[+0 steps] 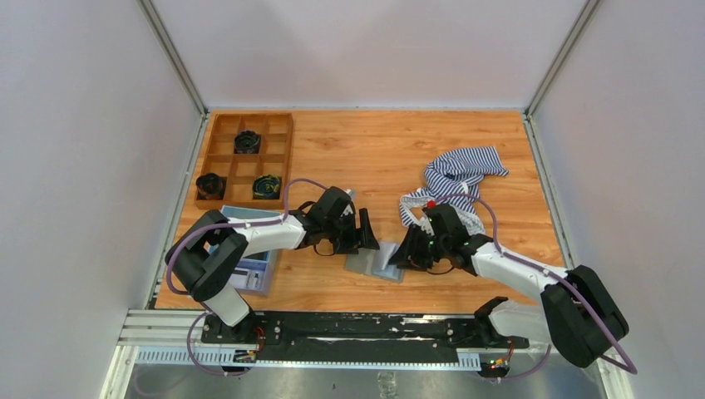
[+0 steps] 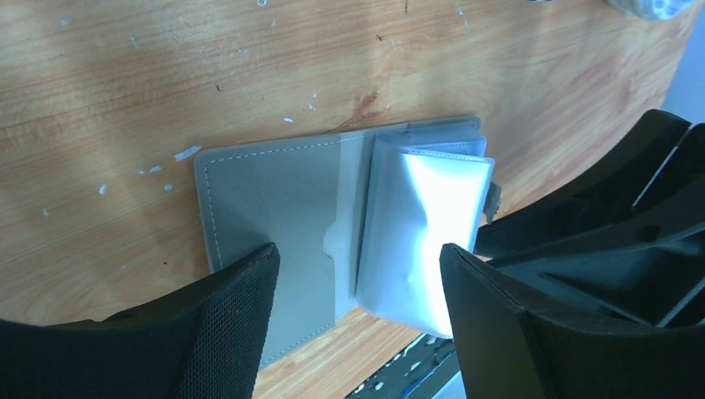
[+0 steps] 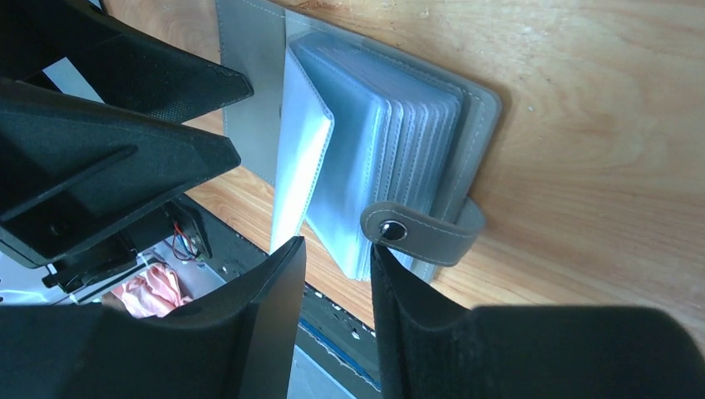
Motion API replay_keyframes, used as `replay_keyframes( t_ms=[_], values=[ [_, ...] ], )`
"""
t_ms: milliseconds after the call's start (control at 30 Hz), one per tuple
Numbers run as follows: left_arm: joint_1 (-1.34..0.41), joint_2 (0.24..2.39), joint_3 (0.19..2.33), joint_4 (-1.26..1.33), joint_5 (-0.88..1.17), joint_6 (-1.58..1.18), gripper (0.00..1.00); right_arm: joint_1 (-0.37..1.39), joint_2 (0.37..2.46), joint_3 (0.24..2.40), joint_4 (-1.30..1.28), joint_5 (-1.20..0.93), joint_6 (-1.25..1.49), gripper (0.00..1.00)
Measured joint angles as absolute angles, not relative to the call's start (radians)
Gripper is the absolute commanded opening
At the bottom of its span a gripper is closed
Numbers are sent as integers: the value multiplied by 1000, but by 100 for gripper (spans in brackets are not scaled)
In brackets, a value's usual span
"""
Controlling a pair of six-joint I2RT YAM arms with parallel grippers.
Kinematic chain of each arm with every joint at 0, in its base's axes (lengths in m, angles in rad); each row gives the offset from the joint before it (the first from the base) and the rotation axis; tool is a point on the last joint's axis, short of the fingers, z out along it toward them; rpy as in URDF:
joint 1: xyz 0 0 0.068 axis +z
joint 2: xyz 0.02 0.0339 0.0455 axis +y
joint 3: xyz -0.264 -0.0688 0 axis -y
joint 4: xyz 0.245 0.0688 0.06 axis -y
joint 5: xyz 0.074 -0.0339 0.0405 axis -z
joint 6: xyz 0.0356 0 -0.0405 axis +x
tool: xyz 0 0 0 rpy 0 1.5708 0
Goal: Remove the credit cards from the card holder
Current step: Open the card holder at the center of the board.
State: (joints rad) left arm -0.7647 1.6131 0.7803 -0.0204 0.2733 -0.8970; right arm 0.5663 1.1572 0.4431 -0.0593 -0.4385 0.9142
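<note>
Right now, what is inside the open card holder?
Inside the card holder sits a stack of clear plastic sleeves, the top one lifted, with a snap strap at its edge. No cards show; glare and the stacked sleeves hide whatever they hold.

Bright, even light fills the overhead view, casting only soft shadows on the table [image 1: 374, 150]. In the left wrist view, glare whitens the plastic sleeves [image 2: 432, 224] of the card holder [image 2: 274, 199], washing out detail.

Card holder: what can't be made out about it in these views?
Left wrist: glare whitens the plastic sleeves, so their contents cannot be seen.
Right wrist: plastic sleeves edge-on and cloudy; contents hidden.
Top: card holder too small, partly covered by left gripper and right gripper.
</note>
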Motion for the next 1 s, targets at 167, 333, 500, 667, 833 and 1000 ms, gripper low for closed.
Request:
replay_keyframes(
  t_ms=[167,333,500,667,833,1000],
  values=[
    [-763,1613,764,15,281,-903,77,571,1210,444,-6,-458,918,37],
    [-762,1613,757,30,284,-905,77,585,1253,446,32,-481,921,36],
    [-760,1612,754,33,284,-905,77,612,1255,452,66,-487,920,36],
    [-761,1599,744,32,287,-905,77,630,1276,492,104,-489,920,35],
    [-761,1578,740,6,285,-905,77,638,1321,521,123,-490,920,36],
    [-755,1520,740,-45,271,-897,78,658,1351,546,127,-496,918,43]
  ],
)
